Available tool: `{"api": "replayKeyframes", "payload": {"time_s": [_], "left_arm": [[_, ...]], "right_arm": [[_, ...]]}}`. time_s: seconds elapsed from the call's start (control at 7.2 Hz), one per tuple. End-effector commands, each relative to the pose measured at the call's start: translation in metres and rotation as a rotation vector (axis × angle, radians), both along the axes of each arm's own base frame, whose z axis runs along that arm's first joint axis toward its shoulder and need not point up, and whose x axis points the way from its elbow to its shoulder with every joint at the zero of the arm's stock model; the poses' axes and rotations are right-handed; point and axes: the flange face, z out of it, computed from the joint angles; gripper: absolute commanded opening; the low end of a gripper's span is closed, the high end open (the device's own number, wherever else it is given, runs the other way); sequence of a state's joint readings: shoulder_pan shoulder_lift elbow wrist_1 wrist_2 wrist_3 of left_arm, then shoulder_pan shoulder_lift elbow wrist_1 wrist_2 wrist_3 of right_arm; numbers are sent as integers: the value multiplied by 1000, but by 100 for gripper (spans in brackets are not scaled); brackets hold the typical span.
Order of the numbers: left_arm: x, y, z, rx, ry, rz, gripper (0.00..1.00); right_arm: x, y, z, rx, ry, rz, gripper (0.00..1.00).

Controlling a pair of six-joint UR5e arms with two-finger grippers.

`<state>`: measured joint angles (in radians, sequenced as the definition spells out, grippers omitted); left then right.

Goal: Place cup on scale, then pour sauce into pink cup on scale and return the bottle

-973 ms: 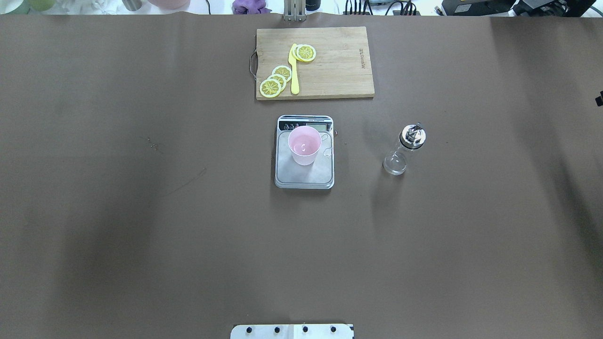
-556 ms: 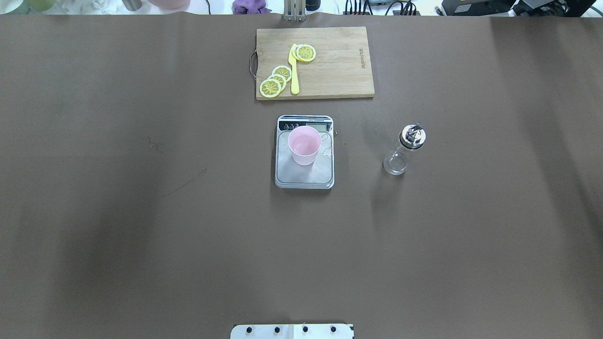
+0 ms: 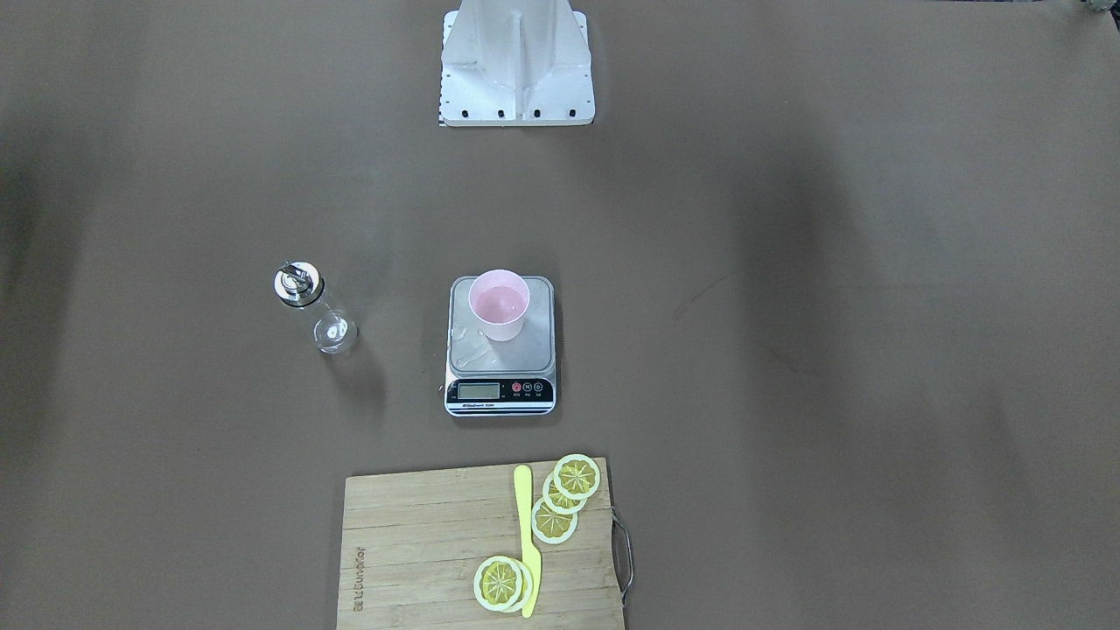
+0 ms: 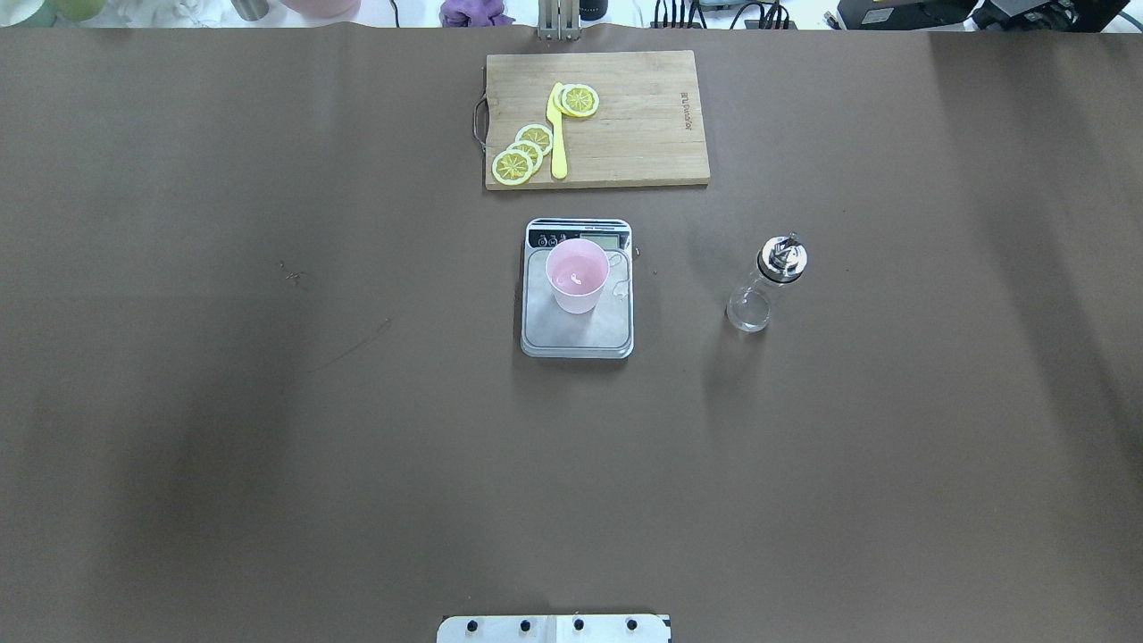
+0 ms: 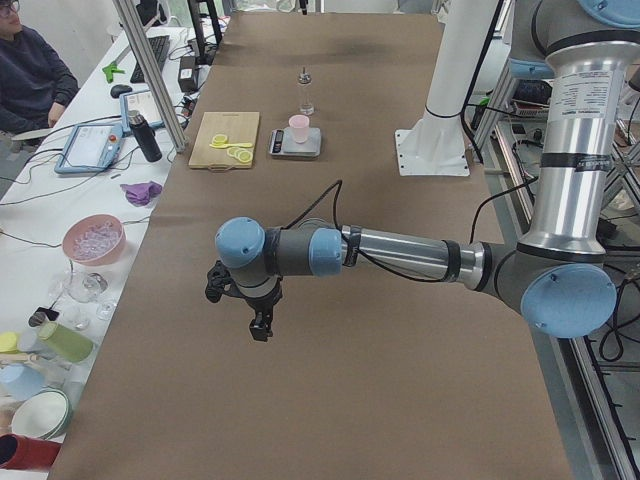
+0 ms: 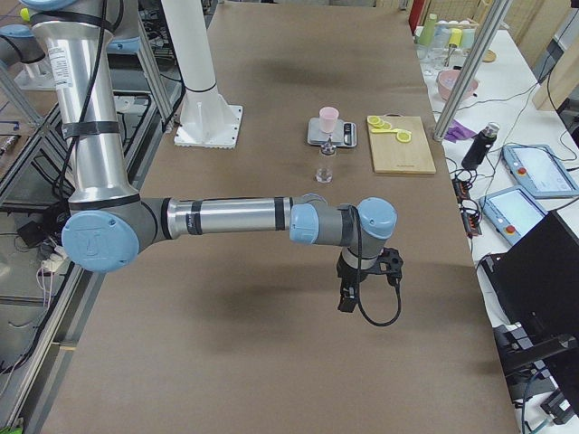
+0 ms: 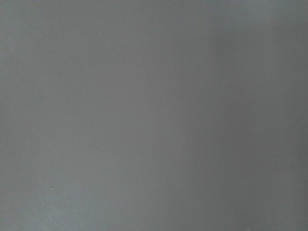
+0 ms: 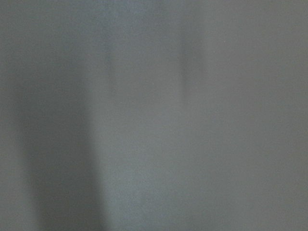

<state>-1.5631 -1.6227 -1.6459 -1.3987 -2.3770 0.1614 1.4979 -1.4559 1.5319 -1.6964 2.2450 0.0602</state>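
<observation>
Cup (image 4: pixel 577 277) on scale (image 4: pixel 577 335); bottle (image 4: pixel 761 290) near; left hand (image 5: pixel 258 328), right hand (image 6: pixel 346 301) well apart.

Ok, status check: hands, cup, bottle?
Left hand and right hand far from the scale, open or shut unclear. Cup upright on scale. Bottle stands upright, apart from scale. Nothing in the way.

The brown-covered table (image 4: pixel 268 402) is being occupied by a wooden cutting board (image 4: pixel 643 134) at the middle of the edge opposite the robot, a scale (image 4: pixel 577 335) at its centre, a bottle (image 4: pixel 759 290) standing apart toward its right end, and the robot's white base plate (image 4: pixel 554 628) at the robot's edge.
</observation>
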Motion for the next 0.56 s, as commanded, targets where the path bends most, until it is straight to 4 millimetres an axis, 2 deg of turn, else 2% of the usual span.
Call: {"api": "replayKeyframes", "payload": {"time_s": [0.0,0.14,0.42], "left_arm": [[-4,0,4,5,-48,1,98],[-4,0,6,2,-48,2,98],[-4,1,5,1,-48,0,98]], "right_arm": [[1,6,5,52,-2,-7,100],[2,14,18,59,0,0,100],[3,17,14,76,12,-7,100]]}}
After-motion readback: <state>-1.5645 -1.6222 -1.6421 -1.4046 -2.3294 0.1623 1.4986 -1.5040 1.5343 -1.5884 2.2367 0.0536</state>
